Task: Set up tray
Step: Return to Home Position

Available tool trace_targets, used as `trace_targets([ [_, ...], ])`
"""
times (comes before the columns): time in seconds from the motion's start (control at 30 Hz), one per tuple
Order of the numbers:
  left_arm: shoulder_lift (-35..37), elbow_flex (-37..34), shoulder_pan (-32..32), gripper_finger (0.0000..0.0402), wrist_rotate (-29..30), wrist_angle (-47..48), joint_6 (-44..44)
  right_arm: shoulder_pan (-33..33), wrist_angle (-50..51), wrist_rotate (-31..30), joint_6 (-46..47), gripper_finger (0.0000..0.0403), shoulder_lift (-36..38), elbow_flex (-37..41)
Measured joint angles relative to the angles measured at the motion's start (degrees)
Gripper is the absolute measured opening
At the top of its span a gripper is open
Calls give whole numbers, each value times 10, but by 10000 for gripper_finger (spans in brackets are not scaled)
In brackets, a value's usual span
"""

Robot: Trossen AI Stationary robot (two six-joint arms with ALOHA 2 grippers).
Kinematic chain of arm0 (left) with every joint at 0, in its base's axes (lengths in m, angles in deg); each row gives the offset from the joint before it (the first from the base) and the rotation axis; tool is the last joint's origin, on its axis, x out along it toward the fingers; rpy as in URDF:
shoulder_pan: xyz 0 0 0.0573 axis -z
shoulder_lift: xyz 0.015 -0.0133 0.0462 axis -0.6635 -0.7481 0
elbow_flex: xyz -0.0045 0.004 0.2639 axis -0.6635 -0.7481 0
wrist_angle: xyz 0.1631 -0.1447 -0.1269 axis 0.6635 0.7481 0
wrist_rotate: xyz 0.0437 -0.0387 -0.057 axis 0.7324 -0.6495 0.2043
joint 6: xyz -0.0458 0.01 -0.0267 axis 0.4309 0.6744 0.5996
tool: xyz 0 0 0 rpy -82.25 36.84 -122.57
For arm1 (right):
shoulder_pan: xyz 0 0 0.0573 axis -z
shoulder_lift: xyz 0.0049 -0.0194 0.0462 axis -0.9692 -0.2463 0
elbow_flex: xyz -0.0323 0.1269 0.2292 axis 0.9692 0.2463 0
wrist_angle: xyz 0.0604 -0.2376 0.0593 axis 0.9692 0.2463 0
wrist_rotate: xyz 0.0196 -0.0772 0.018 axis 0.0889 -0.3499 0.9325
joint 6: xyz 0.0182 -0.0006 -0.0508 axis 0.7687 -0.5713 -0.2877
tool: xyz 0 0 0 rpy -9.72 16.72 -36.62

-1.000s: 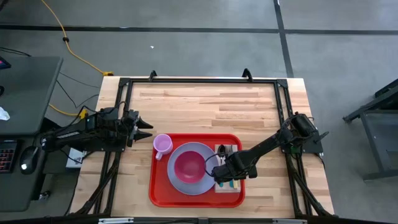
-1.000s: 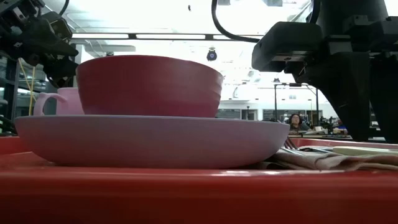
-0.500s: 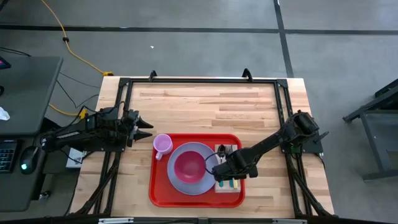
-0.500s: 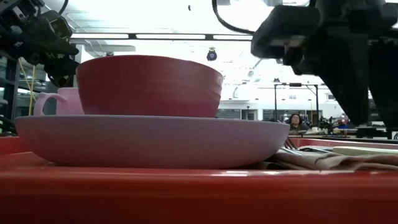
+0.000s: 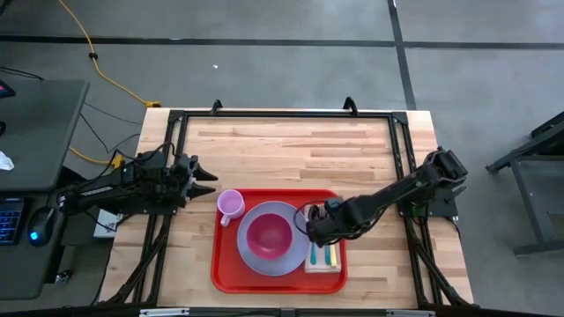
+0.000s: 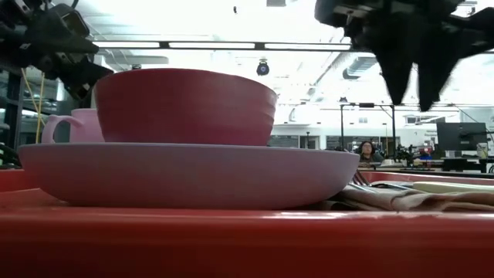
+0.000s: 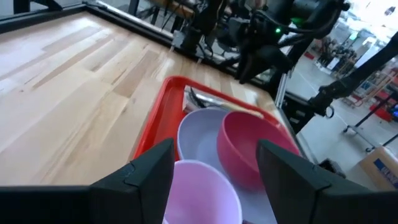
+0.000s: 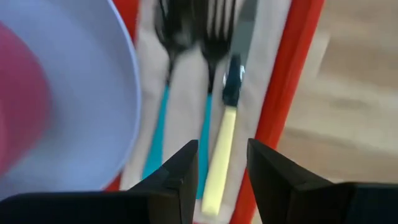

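The red tray (image 5: pixel 227 264) lies at the table's near middle. On it stand a lavender plate (image 5: pixel 254 255) with a pink bowl (image 5: pixel 269 235) inside, and a pink cup (image 5: pixel 230 204) at the tray's far left corner. A tan napkin (image 8: pixel 186 93) on the tray's right side carries a spoon (image 8: pixel 160 124), a fork (image 8: pixel 205 137) and a yellow-handled knife (image 8: pixel 219 162). My right gripper (image 5: pixel 315 231) hangs open above the far end of the napkin, touching nothing. My left gripper (image 5: pixel 211 182) is open, just left of and beyond the cup (image 7: pixel 202 193).
Bare wooden table (image 5: pixel 291 145) stretches beyond the tray to the far edge. A black metal frame (image 5: pixel 264 114) runs around the table top. Narrow strips of table lie left and right of the tray.
My right gripper has lifted up off the napkin and drawn back toward the table's far edge, leaving the cutlery handles uncovered on the napkin. The tray, plate, bowl and cup have stayed in place.
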Motion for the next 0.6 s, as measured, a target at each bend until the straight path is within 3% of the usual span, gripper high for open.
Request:
trace_targets([
  [0.2,0,0,0,255,-1,-20,27,22,33,-81,-65,113,41,0],
  [0.43,0,0,0,255,1,-19,82,53,91,-100,-102,113,96,0],
  [0.6,0,0,0,255,1,-16,87,63,130,-153,-114,113,131,0],
])
